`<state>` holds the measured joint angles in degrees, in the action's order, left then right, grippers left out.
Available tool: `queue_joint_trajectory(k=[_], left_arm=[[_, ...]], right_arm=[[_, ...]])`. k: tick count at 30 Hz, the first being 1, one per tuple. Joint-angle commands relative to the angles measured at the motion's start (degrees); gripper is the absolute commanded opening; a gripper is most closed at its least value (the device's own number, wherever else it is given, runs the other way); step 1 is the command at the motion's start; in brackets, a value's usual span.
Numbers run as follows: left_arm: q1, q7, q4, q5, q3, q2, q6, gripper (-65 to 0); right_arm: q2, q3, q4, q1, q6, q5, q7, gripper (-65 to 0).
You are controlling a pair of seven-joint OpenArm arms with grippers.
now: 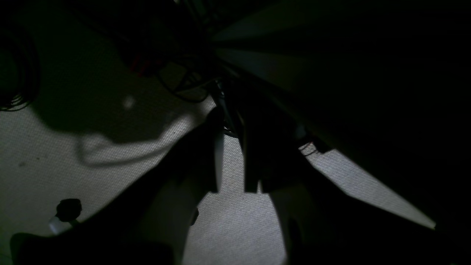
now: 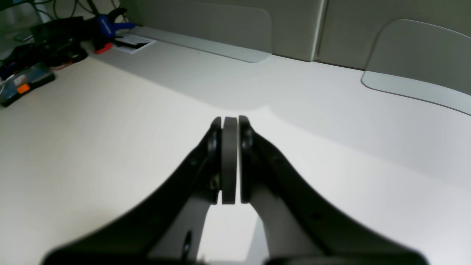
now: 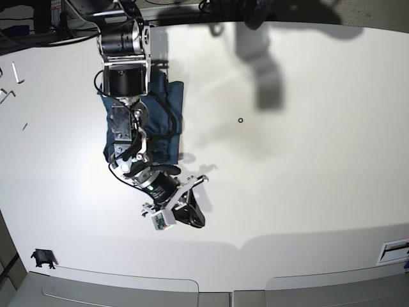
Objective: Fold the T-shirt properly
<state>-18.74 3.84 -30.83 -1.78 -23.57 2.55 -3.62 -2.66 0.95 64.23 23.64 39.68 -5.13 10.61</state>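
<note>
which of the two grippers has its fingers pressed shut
The black right gripper: its grey pads meet with no gap, above the pale table. The dark left gripper shows a gap, with grey textured floor visible through it.

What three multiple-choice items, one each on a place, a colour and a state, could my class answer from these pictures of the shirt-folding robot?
1. In the base view, where does the T-shirt lie on the table?
A. upper left
B. centre
C. lower right

2. What colour is the T-shirt?
A. red
B. white
C. dark blue

3. How is the right tool?
A. wide open
B. shut, holding nothing
C. shut on the T-shirt

Answers:
1 A: the cloth lies partly under the right arm at the upper left.
2 C: the fabric is dark navy against the pale table.
3 B: the right wrist view shows its pads pressed together over bare table.
</note>
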Motion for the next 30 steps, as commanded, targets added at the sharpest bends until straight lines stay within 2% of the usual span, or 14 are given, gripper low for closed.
queue_joint_trajectory(k=[1,11,15,19,24,27,30], left_arm=[[-0.63,0.55,-0.26,-0.13,-0.09,-0.46,-0.59,-56.9],[-0.63,0.55,-0.26,-0.13,-0.09,-0.46,-0.59,-56.9],[-0.66,0.55,-0.26,-0.13,-0.09,-0.46,-0.59,-56.9],[-0.63,0.55,-0.26,-0.13,-0.09,-0.48,-0.59,-56.9],[-0.63,0.55,-0.26,-0.13,-0.09,-0.46,-0.59,-56.9],[-0.63,0.55,-0.26,-0.13,-0.09,-0.46,-0.59,-56.9],[-0.63,0.55,-0.26,-0.13,-0.09,-0.46,-0.59,-56.9]], right_arm=[[0.13,-0.2,0.94,1.9,0.32,-1.22,-1.29,-65.0],[0.11,-0.2,0.94,1.9,0.32,-0.83,0.17,-65.0],[0.11,-0.2,0.94,1.92,-16.96,-0.81,0.17,-65.0],[0.11,-0.2,0.94,1.9,-30.71,-0.83,0.13,-65.0],[0.11,-0.2,0.94,1.9,-48.7,-0.85,-3.15,-65.0],[0.11,-0.2,0.94,1.92,-58.07,-0.83,-4.46,-65.0],[0.11,-0.2,0.94,1.9,-64.67,-0.81,-4.76,-65.0]])
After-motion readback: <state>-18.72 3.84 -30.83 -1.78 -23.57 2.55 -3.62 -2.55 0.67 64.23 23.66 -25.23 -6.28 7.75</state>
